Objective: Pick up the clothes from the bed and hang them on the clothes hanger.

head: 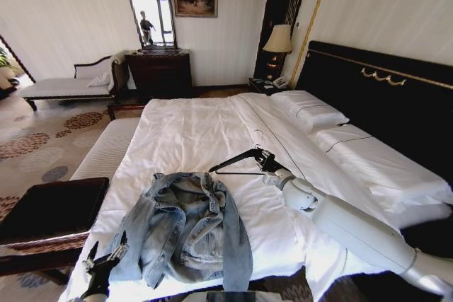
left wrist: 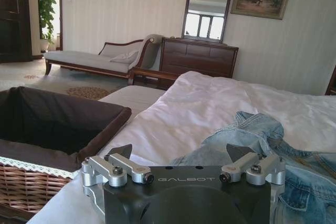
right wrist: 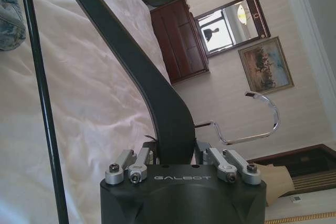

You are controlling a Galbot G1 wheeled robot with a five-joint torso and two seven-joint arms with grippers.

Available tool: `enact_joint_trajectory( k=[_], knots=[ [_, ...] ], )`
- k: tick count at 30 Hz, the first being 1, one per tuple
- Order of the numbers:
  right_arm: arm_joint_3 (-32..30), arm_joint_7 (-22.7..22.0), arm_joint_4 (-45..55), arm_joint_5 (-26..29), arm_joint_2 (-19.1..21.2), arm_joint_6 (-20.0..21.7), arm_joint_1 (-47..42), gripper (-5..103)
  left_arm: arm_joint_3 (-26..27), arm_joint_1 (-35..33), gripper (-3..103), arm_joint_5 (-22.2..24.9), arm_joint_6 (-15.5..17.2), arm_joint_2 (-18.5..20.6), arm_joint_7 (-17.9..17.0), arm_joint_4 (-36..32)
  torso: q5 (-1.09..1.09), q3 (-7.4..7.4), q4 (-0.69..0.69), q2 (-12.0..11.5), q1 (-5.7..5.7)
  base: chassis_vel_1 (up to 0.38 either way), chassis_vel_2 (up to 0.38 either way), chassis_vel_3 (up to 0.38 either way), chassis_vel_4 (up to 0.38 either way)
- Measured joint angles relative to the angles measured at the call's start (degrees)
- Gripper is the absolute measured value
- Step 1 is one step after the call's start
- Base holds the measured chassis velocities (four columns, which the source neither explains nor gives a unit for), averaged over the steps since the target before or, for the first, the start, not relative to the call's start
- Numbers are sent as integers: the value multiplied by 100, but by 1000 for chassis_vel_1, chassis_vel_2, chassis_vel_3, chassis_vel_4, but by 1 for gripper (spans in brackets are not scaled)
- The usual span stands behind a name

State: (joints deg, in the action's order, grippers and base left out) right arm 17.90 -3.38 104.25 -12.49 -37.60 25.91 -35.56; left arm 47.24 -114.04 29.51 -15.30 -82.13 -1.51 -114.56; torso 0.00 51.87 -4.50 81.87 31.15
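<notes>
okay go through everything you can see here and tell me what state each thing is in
Denim jacket: crumpled on the bed, not hung.
Clothes hanger: held off the duvet, empty.
Right pincer: shut on the clothes hanger near its hook.
Left pincer: open, empty, beside the jacket's near edge.
Basket: open, by the bed.

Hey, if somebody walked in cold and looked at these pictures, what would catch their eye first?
Probably the denim jacket, crumpled at the near edge of the white bed. Next, the right end effector, shut on a black hanger held above the duvet beyond the jacket. The left end effector sits open beside the jacket's near-left edge, with a wicker basket off the bed on that side.
</notes>
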Motion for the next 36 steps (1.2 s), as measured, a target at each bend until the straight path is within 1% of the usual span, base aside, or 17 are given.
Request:
enact_joint_trajectory(
  k=[22, 27, 31, 32, 36],
  knots=[
    [-52, -22, 93, 9, 29, 76, -130, 35, -57, 1, 100, -106, 16, 29, 0, -40, 0, 0, 0, 0, 0, 77, 65, -74, -71],
    [-24, -4, 179, 33, 76, 131, -121, 35, -97, 126, 100, -184, 163, 84, 3, -103, -1, 0, 0, 0, 0, 26, 17, -24, -18],
    [276, 72, 322, 26, 168, 172, 173, 35, -149, 335, 100, -188, 417, 215, 7, -144, 0, 0, 0, 1, -1, 0, 0, 0, 0],
    [276, 72, 322, 26, 168, 172, 173, 35, -149, 335, 100, -188, 417, 215, 7, -144, 0, 0, 0, 1, -1, 0, 0, 0, 0],
    [414, 77, 286, 67, 137, 181, 319, 35, -340, 793, 100, -121, 943, 518, -70, -197, 0, 0, 1, 0, 1, 0, 0, 0, 0]
  ],
)
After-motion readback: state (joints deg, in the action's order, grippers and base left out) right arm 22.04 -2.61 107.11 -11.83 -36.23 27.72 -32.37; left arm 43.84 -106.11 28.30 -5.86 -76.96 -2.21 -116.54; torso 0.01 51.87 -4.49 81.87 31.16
